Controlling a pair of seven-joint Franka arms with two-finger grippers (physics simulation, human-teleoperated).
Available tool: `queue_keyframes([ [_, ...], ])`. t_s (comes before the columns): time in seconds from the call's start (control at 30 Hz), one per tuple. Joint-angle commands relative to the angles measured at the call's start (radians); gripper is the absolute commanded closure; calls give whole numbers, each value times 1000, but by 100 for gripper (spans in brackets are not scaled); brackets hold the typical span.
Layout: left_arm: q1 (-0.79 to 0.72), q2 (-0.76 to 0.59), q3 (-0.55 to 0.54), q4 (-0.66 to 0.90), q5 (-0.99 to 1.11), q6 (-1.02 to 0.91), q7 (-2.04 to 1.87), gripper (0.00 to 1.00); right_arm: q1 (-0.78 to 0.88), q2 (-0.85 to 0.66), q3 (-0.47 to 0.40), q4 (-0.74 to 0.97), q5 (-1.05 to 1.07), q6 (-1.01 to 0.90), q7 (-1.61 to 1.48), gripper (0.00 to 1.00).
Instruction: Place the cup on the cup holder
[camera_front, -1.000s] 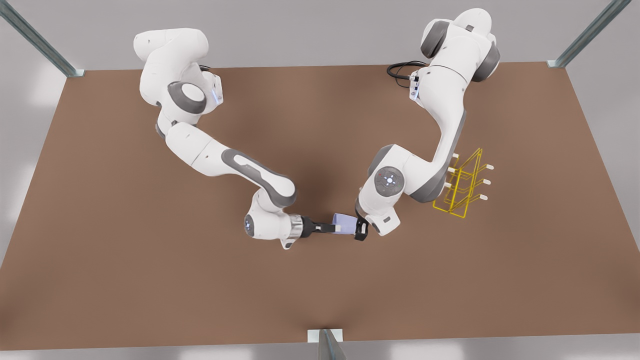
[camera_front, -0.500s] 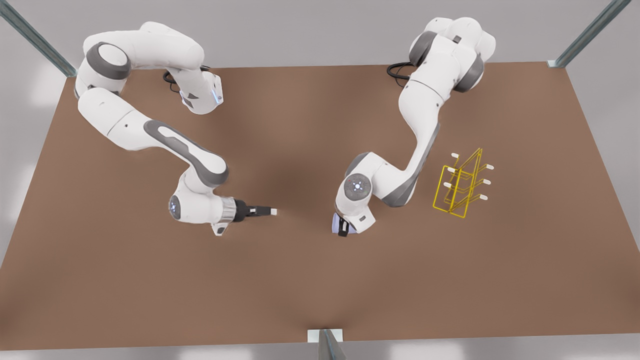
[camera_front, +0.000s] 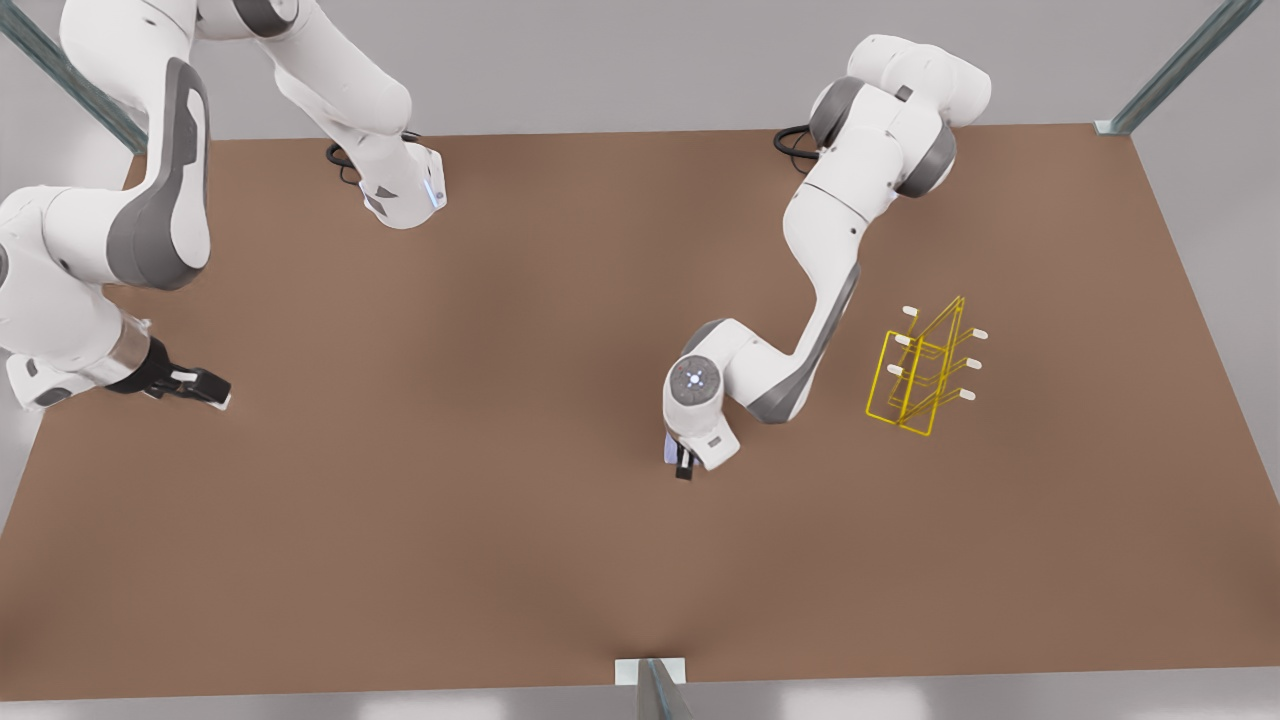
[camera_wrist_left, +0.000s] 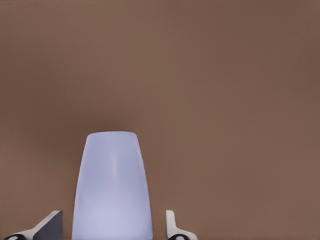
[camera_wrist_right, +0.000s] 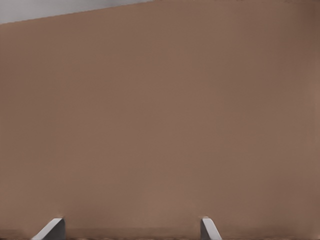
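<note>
The left claw (camera_front: 684, 464) is open around the cup (camera_wrist_left: 112, 187), whose long axis runs straight out along the fingers (camera_wrist_left: 47, 227), away from the wrist; the cup holder (camera_front: 925, 367) stands well apart on the desk (camera_front: 500, 520); the right claw (camera_front: 205, 386) waits far off, fingers spread apart.
</note>
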Motion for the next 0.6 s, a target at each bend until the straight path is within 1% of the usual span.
queue_keyframes([
  [0.0,-2,1,0,-3,20,14,-62,0,116,-40,-118,46,58,-285,-234,0],
  [0.03,-10,4,0,-5,20,14,-62,0,102,-31,-113,113,92,-325,-226,0],
  [0.07,-13,5,0,-7,36,14,-62,0,169,-27,-139,122,81,-342,-212,0],
  [0.1,-13,7,0,-5,40,14,-62,0,176,-46,-162,110,85,-362,-206,0],
  [0.17,-11,14,0,-5,53,14,-62,0,191,-68,-167,112,96,-371,-222,0],
  [0.2,-11,21,0,-5,56,14,-62,0,205,-77,-168,90,95,-359,-222,0],
  [0.3,-14,36,0,-5,57,14,-61,0,179,-77,-155,63,96,-304,-220,0],
  [0.37,-13,37,-2,-5,80,15,-61,0,177,-59,-156,84,95,-299,-220,0],
  [0.43,-13,42,0,-7,85,24,-61,0,188,-59,-155,75,81,-230,-219,0],
  [0.57,-13,51,0,-13,100,24,-61,0,179,-56,-152,72,82,-224,-220,0],
])
